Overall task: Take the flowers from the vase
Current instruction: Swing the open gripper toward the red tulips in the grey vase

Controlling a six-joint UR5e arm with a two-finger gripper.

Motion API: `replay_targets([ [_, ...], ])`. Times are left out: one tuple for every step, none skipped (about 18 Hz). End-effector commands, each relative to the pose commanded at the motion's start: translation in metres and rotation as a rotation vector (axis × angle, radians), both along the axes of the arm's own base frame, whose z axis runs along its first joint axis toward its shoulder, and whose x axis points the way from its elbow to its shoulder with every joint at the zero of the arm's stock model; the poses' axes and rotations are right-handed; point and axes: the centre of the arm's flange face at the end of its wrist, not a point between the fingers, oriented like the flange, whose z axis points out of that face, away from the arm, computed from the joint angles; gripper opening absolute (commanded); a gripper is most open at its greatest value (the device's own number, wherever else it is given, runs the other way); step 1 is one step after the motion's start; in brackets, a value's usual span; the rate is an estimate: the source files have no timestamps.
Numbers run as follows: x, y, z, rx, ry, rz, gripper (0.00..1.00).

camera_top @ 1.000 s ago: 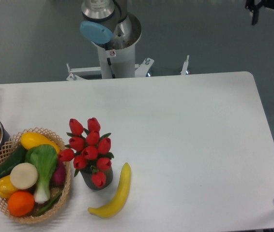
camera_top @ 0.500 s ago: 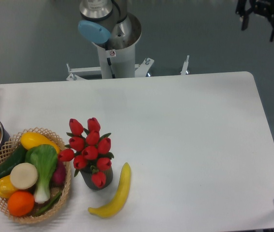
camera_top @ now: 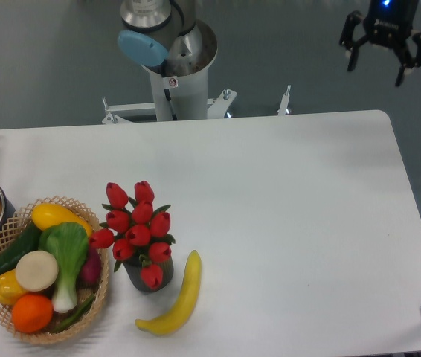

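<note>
One bunch, flowers, seated in vase, lower left. Tool, upper right, spread wide, empty. Step: approach. Next: travel across, descend over stems.

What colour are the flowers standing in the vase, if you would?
Red buds with green leaves, clear in the fixed camera view: flowers.

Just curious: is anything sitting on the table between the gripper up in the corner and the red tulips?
No. The camera view shows only bare white table between the gripper and the tulips.
</note>
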Motion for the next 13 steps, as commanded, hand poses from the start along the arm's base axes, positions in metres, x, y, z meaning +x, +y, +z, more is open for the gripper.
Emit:
replay_targets([
  [0.001, 0.005, 0.000, 0.040, -0.009, 0.006, 1.00],
  [0.004, 0.010, -0.001, 0.084, -0.029, 0.022, 1.00],
  [0.009, 0.014, -0.005, 0.122, -0.058, 0.044, 1.00],
  [0.014, 0.020, -0.006, 0.161, -0.067, 0.054, 1.00],
  [0.020, 0.033, -0.011, 0.191, -0.072, 0.035, 1.00],
  [0.028, 0.048, -0.018, 0.211, -0.075, 0.003, 1.00],
  [0.037, 0.064, -0.025, 0.218, -0.072, -0.035, 1.00],
  [0.043, 0.075, -0.031, 0.219, -0.063, -0.062, 1.00],
  [0.049, 0.085, -0.035, 0.219, -0.057, -0.081, 1.00],
  [0.057, 0.101, -0.039, 0.220, -0.056, -0.115, 1.00],
  [0.068, 0.119, -0.046, 0.221, -0.067, -0.155, 1.00],
  [0.076, 0.134, -0.048, 0.222, -0.067, -0.190, 1.00],
  [0.082, 0.144, -0.051, 0.221, -0.073, -0.213, 1.00],
])
